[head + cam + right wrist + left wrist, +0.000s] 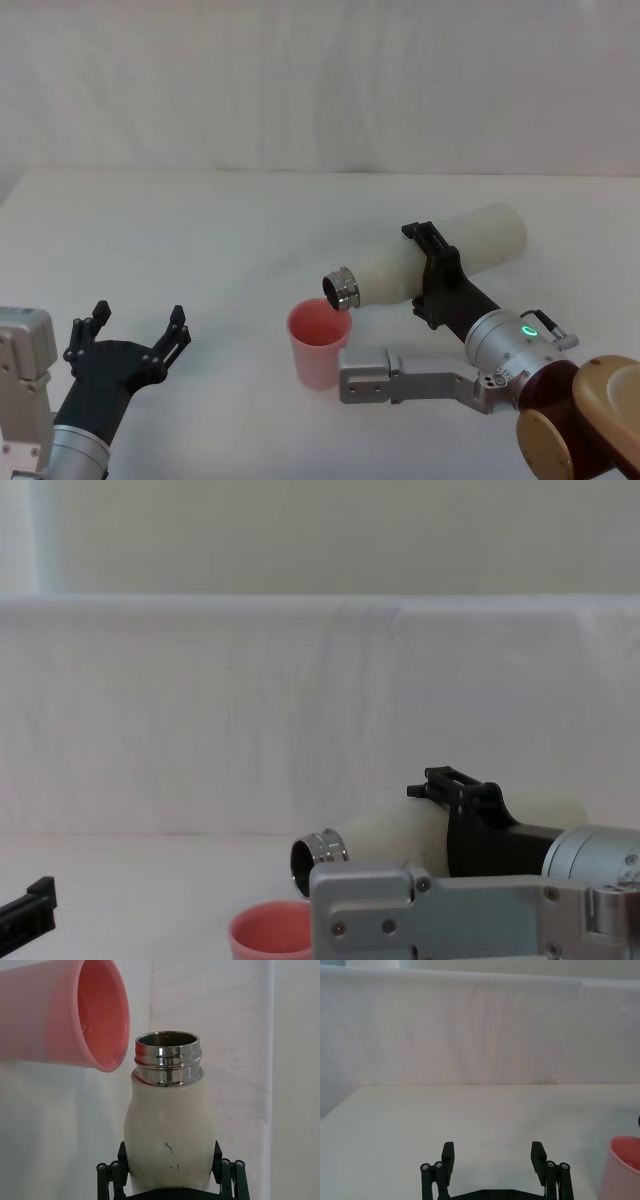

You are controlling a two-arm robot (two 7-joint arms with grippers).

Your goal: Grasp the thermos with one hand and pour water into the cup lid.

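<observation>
— Right side?
— Black two-jaw right gripper (432, 268) on a silver-grey wrist, clamped around the body of the tall cream-white thermos (440, 257) with steel threaded neck. Held above the white table (200, 230), tipped almost to horizontal, shiny open mouth pointing to the robot's left and slightly down.

— And the cup lid?
— Small round pink plastic cup lid, upright on the table, directly under the steel neck. Mouth of the thermos just above the cup lid's rim on its right side; touching or not, hard to tell. Seen also in the right wrist view, rim (107, 1015) close beside the neck. Inside of the cup lid possibly wet, not sure.

— Left side?
— Black left gripper (135, 328) idle near the table's front left, fingers (448, 1152) spread wide, nothing between them, well apart from the cup lid.
</observation>
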